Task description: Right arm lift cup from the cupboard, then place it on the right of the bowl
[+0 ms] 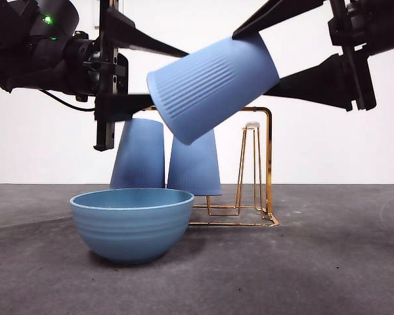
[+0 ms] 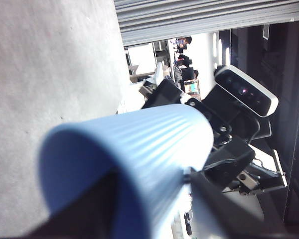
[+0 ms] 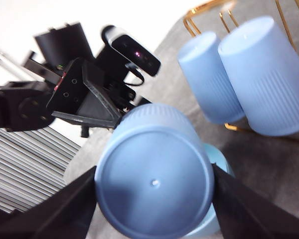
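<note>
Grey, faintly speckled surface (image 1: 328,262) fills the lower half of the front view, with a plain white wall behind it. High in that view two black grippers meet at one cup. The right gripper (image 3: 154,199), reaching in from the upper right, clamps the closed base end of the blue ribbed cup (image 1: 213,85), one finger (image 1: 276,16) above it and one below. The left gripper (image 2: 149,199), on the arm with the green light at upper left, has its fingers (image 1: 144,42) at the cup's open-mouth end; it is still closing and does not press the cup. The cup hangs tilted, mouth down toward the lower left, clear of everything beneath.

Three blue cups show in all: the lifted one and two more cups (image 1: 139,154) standing upside down on the gold wire cupboard (image 1: 268,164) behind. The cupboard's right part has bare upright wire loops (image 1: 248,167).

One light-blue bowl (image 1: 131,223) sits on the surface in front of the cupboard, at lower left of centre; nothing can be seen inside it from this low angle. In the right wrist view the bowl's rim (image 3: 222,164) peeks out just behind the held cup.

To the right of the bowl the surface runs open to the frame's right edge; the cupboard's base stands behind that stretch.
</note>
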